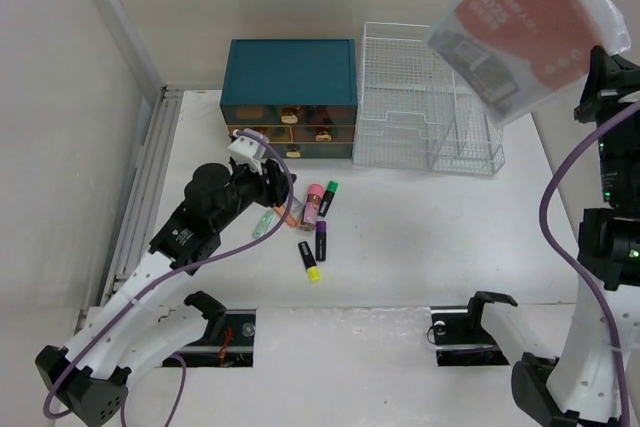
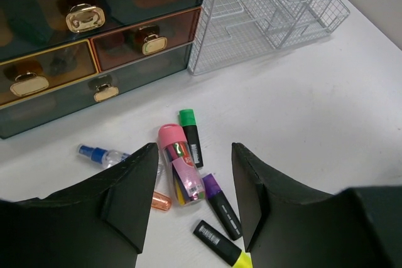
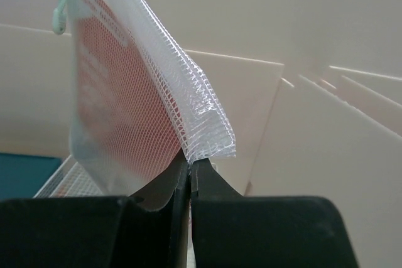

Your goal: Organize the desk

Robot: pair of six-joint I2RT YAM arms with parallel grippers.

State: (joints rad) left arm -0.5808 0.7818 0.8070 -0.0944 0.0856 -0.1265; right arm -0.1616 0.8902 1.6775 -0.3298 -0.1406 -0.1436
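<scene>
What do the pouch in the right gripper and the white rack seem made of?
The pouch: likely soft translucent plastic reinforced with mesh, slightly glossy; a woven grid shows at its pinched edge. The rack: seemingly white-coated metal wire, smooth; thin crossing rods form open grids.

Right gripper [image 3: 190,171] pinched tight on the lower edge of a clear mesh pouch [image 3: 135,73], jaws pressed together; pouch stands up and leans left; red sheet [image 3: 113,111] inside it; pale green cord [image 3: 59,20] at its top left corner; teal box [image 3: 25,174] and white wire rack [image 3: 70,181] low left; beige wall [image 3: 301,29] behind.
</scene>
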